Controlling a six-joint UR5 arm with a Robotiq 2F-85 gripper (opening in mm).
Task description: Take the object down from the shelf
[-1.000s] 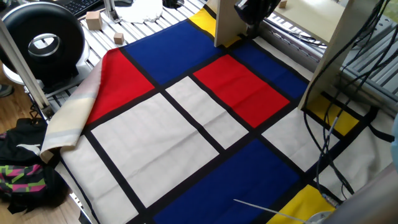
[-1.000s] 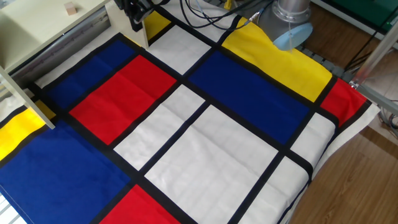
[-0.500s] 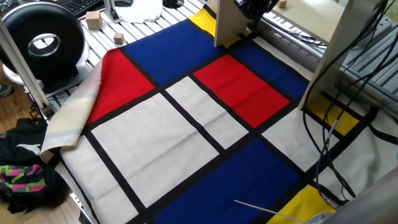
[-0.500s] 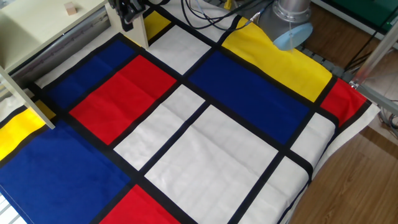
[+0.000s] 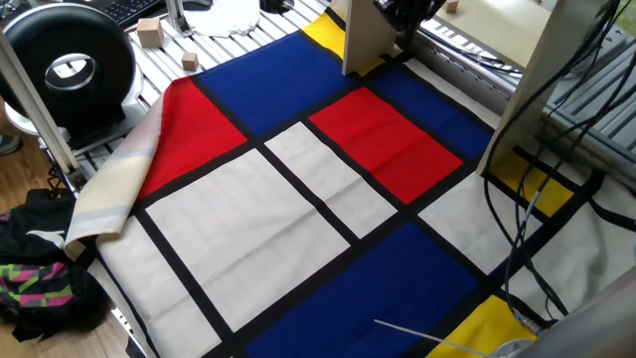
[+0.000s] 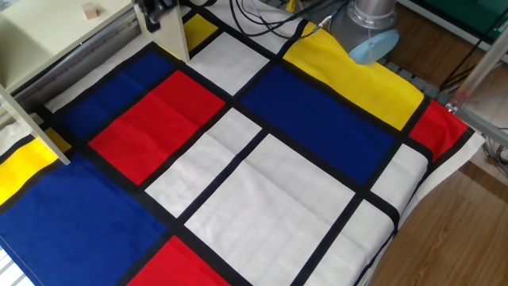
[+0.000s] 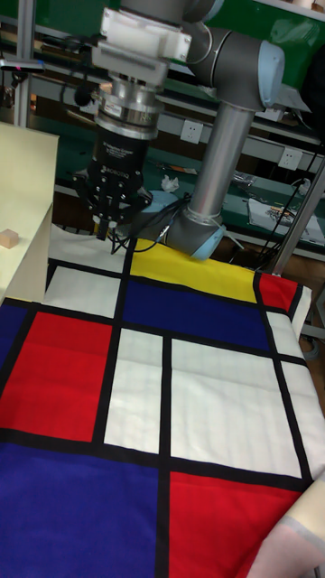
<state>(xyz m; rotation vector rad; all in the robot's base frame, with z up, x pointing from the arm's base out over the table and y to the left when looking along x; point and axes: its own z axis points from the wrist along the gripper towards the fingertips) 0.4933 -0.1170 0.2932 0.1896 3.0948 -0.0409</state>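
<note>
In the tall view we saw the cube (image 7: 8, 237) at the far left edge, resting on the flat top of the shelf (image 7: 25, 181), which filled the upper left of that frame. Just right of the shelf the gripper (image 7: 112, 231) hung from the arm (image 7: 221, 135), pointing down, apart from the cube and level with it or slightly higher. Its dark fingers (image 7: 101, 228) sat close together, but we could not tell whether they were parted or pressed closed; nothing showed between them. Below, the cloth (image 7: 171, 397) of red, blue, white and yellow panels with black bands covered the table.

In the other fixed view we found the cube (image 6: 92, 9) at the top left, on the shelf (image 6: 48, 36), with the gripper (image 6: 155, 9) to its right at the top edge, mostly cut off by the frame. The arm's base (image 6: 373, 32) stood at the upper right, behind the cloth (image 6: 262, 159).

In one fixed view a black round device (image 5: 70, 65) sat at the upper left, and two larger wooden blocks (image 5: 149, 32) lay on the slatted table (image 5: 199, 48) right of it. The gripper (image 5: 402, 15) showed at the top centre beside a shelf leg (image 5: 360, 40), and the cube (image 5: 452, 7) peeked at the top edge just right of it.
</note>
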